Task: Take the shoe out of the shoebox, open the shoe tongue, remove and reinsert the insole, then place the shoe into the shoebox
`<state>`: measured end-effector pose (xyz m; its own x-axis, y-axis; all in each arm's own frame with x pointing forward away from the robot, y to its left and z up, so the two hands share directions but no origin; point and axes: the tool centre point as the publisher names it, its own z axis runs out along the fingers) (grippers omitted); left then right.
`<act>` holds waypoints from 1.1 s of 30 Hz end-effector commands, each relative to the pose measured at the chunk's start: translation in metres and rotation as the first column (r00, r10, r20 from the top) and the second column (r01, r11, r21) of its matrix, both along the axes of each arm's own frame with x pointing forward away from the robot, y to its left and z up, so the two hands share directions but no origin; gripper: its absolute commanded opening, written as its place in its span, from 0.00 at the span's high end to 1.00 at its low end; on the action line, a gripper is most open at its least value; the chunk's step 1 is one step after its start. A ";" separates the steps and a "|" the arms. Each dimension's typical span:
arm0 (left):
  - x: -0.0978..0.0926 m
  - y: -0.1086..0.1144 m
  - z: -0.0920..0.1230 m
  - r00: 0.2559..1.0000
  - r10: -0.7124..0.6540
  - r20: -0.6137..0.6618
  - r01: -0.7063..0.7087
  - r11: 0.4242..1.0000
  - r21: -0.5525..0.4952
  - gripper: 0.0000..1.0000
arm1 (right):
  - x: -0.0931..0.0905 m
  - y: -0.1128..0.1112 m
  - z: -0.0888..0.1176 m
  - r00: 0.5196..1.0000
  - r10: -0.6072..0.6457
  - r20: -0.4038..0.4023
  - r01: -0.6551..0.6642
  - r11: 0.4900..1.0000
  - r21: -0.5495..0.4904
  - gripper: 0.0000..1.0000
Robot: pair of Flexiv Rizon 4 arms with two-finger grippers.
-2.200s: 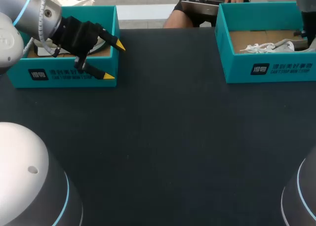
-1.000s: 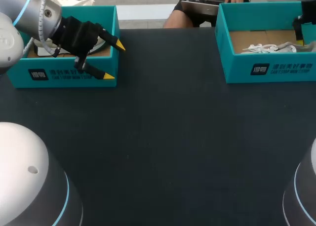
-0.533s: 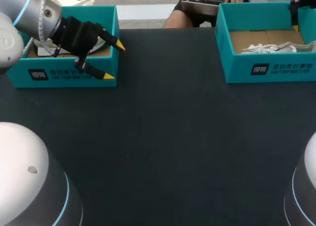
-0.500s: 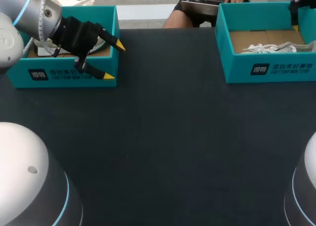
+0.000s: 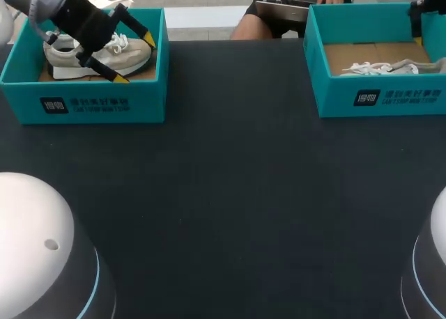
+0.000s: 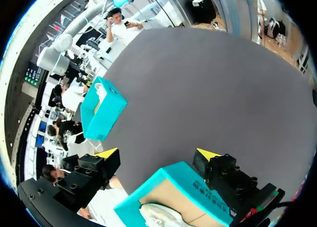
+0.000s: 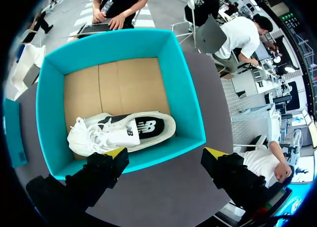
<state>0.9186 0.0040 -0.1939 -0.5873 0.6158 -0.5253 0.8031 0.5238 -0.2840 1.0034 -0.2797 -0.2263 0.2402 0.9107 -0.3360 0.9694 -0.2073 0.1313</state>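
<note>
A beige shoe (image 5: 61, 57) stands upright in the left teal shoebox (image 5: 83, 99). My left gripper (image 5: 134, 58) hangs open over that box, its yellow tips on either side of the shoe's toe and apart from it. In the left wrist view the left gripper (image 6: 157, 153) stands over the box's corner (image 6: 184, 183). A white shoe (image 5: 380, 67) stands upright in the right teal shoebox (image 5: 380, 96). My right gripper (image 7: 166, 152) is open above that box's wall (image 7: 163, 155), with the white shoe (image 7: 121, 132) ahead of its fingers.
Dark tabletop (image 5: 237, 187) spreads between the two boxes and toward the front. The boxes stand at the far left and far right, near the back edge. In the left wrist view the right shoebox (image 6: 101, 108) shows far across the table.
My left arm has swung back and to the left, carrying its open gripper from the box's right front corner to over the shoe. The right arm has risen and opened its gripper.
</note>
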 end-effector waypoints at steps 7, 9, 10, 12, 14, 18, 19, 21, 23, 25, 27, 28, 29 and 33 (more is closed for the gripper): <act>0.030 0.031 -0.005 0.675 -0.593 0.439 0.179 0.709 0.682 0.00 | -0.001 0.000 0.000 1.000 0.001 0.002 -0.001 1.000 0.001 0.00; 0.030 0.031 -0.005 0.675 -0.593 0.439 0.179 0.709 0.682 0.00 | -0.001 0.000 0.000 1.000 0.001 0.002 -0.001 1.000 0.001 0.00; 0.030 0.031 -0.005 0.675 -0.593 0.439 0.179 0.709 0.682 0.00 | -0.001 0.000 0.000 1.000 0.001 0.002 -0.001 1.000 0.001 0.00; 0.030 0.031 -0.005 0.675 -0.593 0.439 0.179 0.709 0.682 0.00 | -0.001 0.000 0.000 1.000 0.001 0.002 -0.001 1.000 0.001 0.00; 0.030 0.031 -0.005 0.675 -0.593 0.439 0.179 0.709 0.682 0.00 | -0.001 0.000 0.000 1.000 0.001 0.002 -0.001 1.000 0.001 0.00; 0.030 0.031 -0.005 0.675 -0.593 0.439 0.179 0.709 0.682 0.00 | -0.001 0.000 0.000 1.000 0.001 0.002 -0.001 1.000 0.001 0.00; 0.030 0.031 -0.005 0.675 -0.593 0.439 0.179 0.709 0.682 0.00 | -0.001 0.000 0.000 1.000 0.001 0.002 -0.001 1.000 0.001 0.00; 0.032 0.033 -0.006 0.646 -0.617 0.449 0.190 0.700 0.688 0.00 | -0.001 0.000 0.000 1.000 0.001 0.002 -0.001 1.000 0.001 0.00; 0.044 0.038 -0.006 0.617 -0.645 0.451 0.162 0.665 0.729 0.00 | -0.001 0.000 0.000 1.000 0.001 0.002 -0.001 1.000 0.001 0.00; 0.062 0.048 -0.004 0.617 -0.653 0.439 0.159 0.650 0.743 0.00 | -0.001 0.000 0.000 1.000 0.001 0.002 -0.001 1.000 0.001 0.00; 0.081 0.060 -0.003 0.627 -0.656 0.421 0.151 0.632 0.760 0.00 | -0.001 0.000 0.000 1.000 0.001 0.002 -0.001 1.000 0.001 0.00; 0.089 0.067 -0.003 0.625 -0.661 0.415 0.139 0.618 0.774 0.00 | -0.001 0.000 0.000 1.000 0.001 0.002 -0.001 1.000 0.001 0.00; 0.097 0.073 -0.003 0.633 -0.662 0.402 0.144 0.610 0.779 0.00 | -0.001 0.000 0.000 1.000 0.001 0.002 -0.001 1.000 0.001 0.00; 0.128 0.101 -0.005 0.649 -0.672 0.356 0.124 0.555 0.822 0.00 | -0.001 0.000 0.000 1.000 0.001 0.002 -0.001 1.000 0.001 0.00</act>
<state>1.0244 0.0995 -0.1944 0.0883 0.9948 -0.0501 0.8193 -0.0440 0.5716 1.0035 -0.2797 -0.2263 0.2402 0.9107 -0.3361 0.9694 -0.2072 0.1313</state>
